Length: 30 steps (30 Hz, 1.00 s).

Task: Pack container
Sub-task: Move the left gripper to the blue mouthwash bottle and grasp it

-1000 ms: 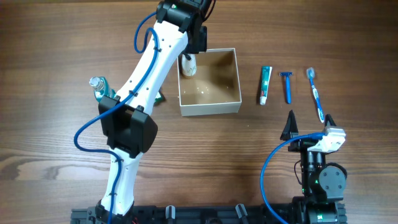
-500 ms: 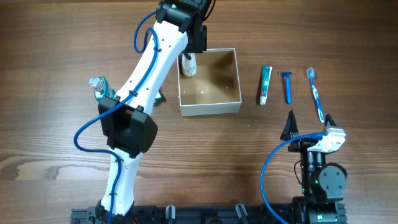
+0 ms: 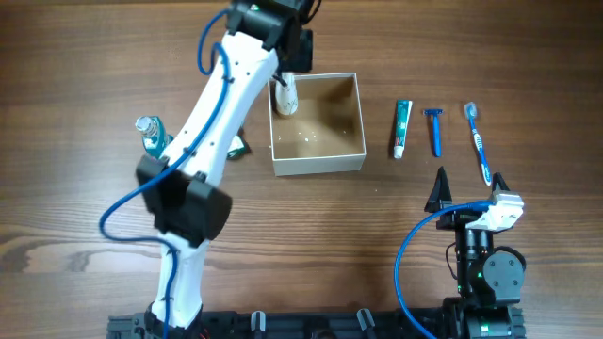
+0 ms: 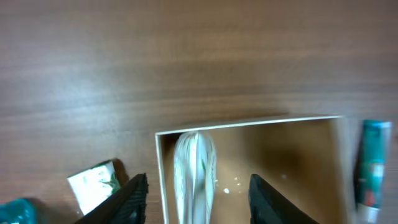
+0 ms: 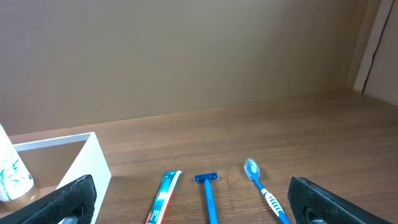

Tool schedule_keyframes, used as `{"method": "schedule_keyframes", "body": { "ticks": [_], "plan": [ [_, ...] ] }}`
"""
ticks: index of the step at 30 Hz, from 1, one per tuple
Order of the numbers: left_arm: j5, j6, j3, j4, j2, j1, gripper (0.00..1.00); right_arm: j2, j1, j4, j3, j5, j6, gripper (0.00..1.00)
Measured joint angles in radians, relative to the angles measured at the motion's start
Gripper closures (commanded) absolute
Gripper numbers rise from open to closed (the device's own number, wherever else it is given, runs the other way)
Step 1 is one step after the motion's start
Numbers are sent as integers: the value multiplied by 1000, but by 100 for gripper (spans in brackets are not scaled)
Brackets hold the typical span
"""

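Container (image 3: 317, 166) stands on the counter (image 3: 85, 56) in its far half, about midway between the left and right edges, open side up. A white tube (image 3: 285, 95) with faint green print, too blurred to read, stands in the container's far-left corner against the wall. The left gripper (image 4: 198, 182) is above that corner with its fingers spread wide, the tube showing between them and not pinched. Compared with the earlier overhead frames, the left arm's elbow has swung toward the left edge and more of the tube is exposed; everything else lies as before. The right gripper (image 3: 468, 181) is parked near the right end of the near edge, fingers spread and holding nothing. To the right of the container, side by side, lie a teal toothpaste tube (image 3: 401, 128) with lettering too small to read, a blue razor (image 3: 434, 130) and a blue toothbrush (image 3: 479, 141). To its left lie a green-and-white sachet (image 4: 93, 186) and a clear bottle (image 3: 151, 134) with teal contents.
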Motion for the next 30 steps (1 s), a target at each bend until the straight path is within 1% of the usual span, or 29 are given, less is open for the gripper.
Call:
{"method": "schedule_keyframes", "body": {
  "ticks": [4,8,9,11,14,17,19,21,22,24,30],
  "plan": [
    [0,4,0,3,-134,21,41,0,0,0,0,0,0,0],
    [0,10,0,-24,-300,102,37,0,0,0,0,0,0,0],
    [0,11,1,-45,-339,132,37,0,0,0,0,0,0,0],
    [-3,17,3,-100,-403,190,34,0,0,0,0,0,0,0],
    [-8,40,10,-249,-470,285,29,0,0,0,0,0,0,0],
    [-6,49,9,-394,-489,367,27,0,0,0,0,0,0,0],
    [16,53,-8,-399,-487,405,26,0,0,0,0,0,0,0],
    [43,56,-34,-401,-478,430,14,0,0,0,0,0,0,0],
    [54,68,-51,-399,-470,438,10,0,0,0,0,0,0,0],
    [64,80,-93,-400,-462,449,6,0,0,0,0,0,0,0],
    [73,103,-277,-396,-441,500,0,0,0,0,0,0,0,0]
  ]
}}
